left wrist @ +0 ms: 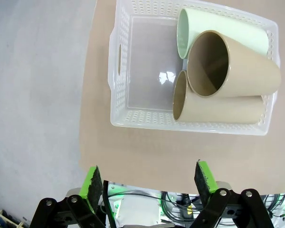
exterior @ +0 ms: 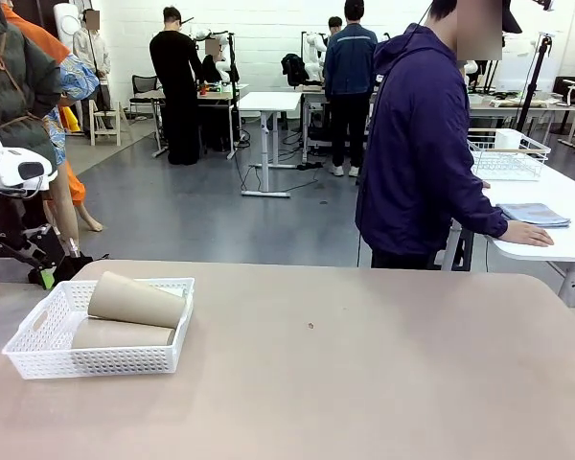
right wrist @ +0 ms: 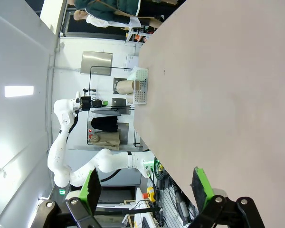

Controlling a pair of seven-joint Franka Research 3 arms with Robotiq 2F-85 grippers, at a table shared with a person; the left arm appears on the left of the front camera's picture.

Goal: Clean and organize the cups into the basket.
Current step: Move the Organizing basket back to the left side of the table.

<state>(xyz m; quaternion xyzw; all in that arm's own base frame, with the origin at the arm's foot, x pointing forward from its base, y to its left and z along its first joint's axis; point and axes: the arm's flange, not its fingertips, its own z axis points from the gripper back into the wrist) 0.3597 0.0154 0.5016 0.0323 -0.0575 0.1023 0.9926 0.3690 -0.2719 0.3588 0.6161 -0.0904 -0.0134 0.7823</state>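
The white perforated basket (exterior: 38, 356) sits at the table's left, and two tan cups (exterior: 137, 300) lie on their sides in it, one stacked on the other. From above, the left wrist view shows the basket (left wrist: 142, 71) with a mint green cup (left wrist: 223, 31) and two tan cups (left wrist: 232, 71) crowded at one end. My left gripper (left wrist: 148, 180) hangs open and empty above the table edge, beside the basket. My right gripper (right wrist: 147, 187) is open too, off the table's edge and far from the basket (right wrist: 141, 85).
A person in a purple hoodie (exterior: 417, 144) stands at the far side, turned toward a neighbouring table, one hand by a folded cloth (exterior: 532, 214). A white wire basket (exterior: 506, 153) stands on that table. My left arm (exterior: 10, 172) is at the left edge.
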